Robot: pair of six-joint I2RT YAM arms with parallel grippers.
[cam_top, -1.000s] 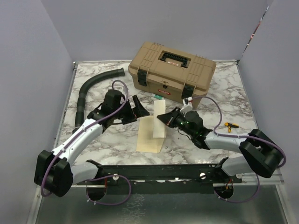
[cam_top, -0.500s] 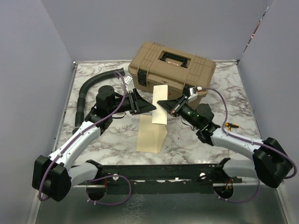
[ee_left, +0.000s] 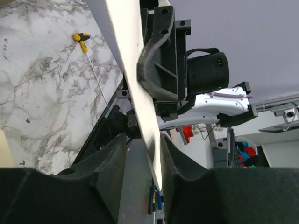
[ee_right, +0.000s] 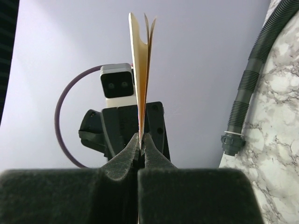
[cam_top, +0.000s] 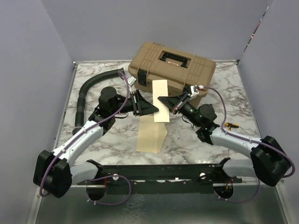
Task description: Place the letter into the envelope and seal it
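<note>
Letter (cam_top: 161,91), pale and upright, hangs in the air above the middle of the marble bench (cam_top: 121,140), in front of a tan toolbox (cam_top: 172,70). My right claw (ee_right: 140,140) is clamped shut on one edge of it, and from that wrist I see its paper layers fanning apart above the pinch. My left claw (ee_left: 142,151) is partly open and straddles the opposite edge. One finger looks to be against the paper and the other stands off it with a visible gap, so it has no grip yet. The envelope (cam_top: 148,137), tanner and flat, lies on the bench just below and in front of the letter. I judge the step in hand to be getting a second hold. To do it well, I should close squarely on the edge without shoving the paper sideways, hold the right pinch firm, and avoid creasing the letter.
</note>
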